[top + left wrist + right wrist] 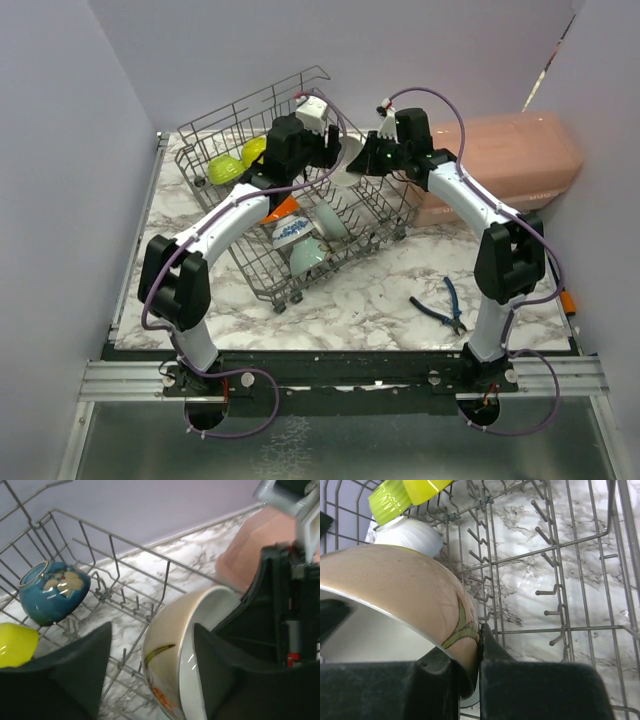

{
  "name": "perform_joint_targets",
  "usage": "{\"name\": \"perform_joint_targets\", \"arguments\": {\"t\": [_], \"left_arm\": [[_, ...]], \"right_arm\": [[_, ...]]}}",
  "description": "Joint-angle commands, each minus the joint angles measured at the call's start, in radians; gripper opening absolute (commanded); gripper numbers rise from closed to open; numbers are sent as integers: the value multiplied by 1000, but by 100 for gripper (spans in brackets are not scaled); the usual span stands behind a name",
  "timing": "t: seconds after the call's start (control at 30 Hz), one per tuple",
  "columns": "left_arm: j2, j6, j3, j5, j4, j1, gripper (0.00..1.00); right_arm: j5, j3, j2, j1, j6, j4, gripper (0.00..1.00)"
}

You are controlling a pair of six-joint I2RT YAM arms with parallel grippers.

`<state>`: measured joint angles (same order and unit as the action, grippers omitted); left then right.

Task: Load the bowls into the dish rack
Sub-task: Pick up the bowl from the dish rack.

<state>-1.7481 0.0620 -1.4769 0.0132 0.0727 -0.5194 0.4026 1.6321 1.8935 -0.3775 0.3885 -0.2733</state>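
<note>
Right gripper (479, 645) fingers are pressed onto the rim of the beige bowl (395, 585), one inside and one outside, holding it tilted on edge just above the tines of the dish rack (555, 550), toward the rack's far right side. Left gripper (152, 630) is spread, a finger on either side of that same bowl, with a gap showing on the outer-wall side. Inside the rack's far left part sit a lime bowl (390, 502), a yellow bowl (422, 487), a white bowl (412, 535) and a dark blue bowl (52, 592) lying tipped. Toward the rack's near end stand an orange bowl (280, 210), a blue-patterned white bowl (292, 232) and a pale teal bowl (308, 257). Under the rack is the marble bench (380, 290). A pink box (510, 160) lies just beside the rack's right side, and blue-handled pliers (440, 305) lie well apart from its near right corner.
</note>
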Motion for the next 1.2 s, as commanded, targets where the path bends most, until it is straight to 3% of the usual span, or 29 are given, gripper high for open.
{"name": "perform_joint_targets", "arguments": {"t": [0.0,0.07,0.1,0.23,0.37,0.8,1.17], "left_arm": [[99,143,20,-130,63,64,82],[115,234,37,-270,60,114,97],[120,273,44,-337,60,138,99],[125,405,70,-584,53,180,99],[132,458,110,-702,34,180,99],[159,499,172,-808,-7,172,99],[147,441,183,-693,-102,104,97]], "right_arm": [[110,-8,-51,11,-54,44,0],[147,-44,-81,14,-87,79,0],[168,-64,-99,14,-101,99,0],[270,-98,-146,14,-138,147,0],[328,-102,-168,14,-143,161,0],[333,-39,-133,14,-186,75,0],[371,-34,-143,14,-178,102,0]]}}
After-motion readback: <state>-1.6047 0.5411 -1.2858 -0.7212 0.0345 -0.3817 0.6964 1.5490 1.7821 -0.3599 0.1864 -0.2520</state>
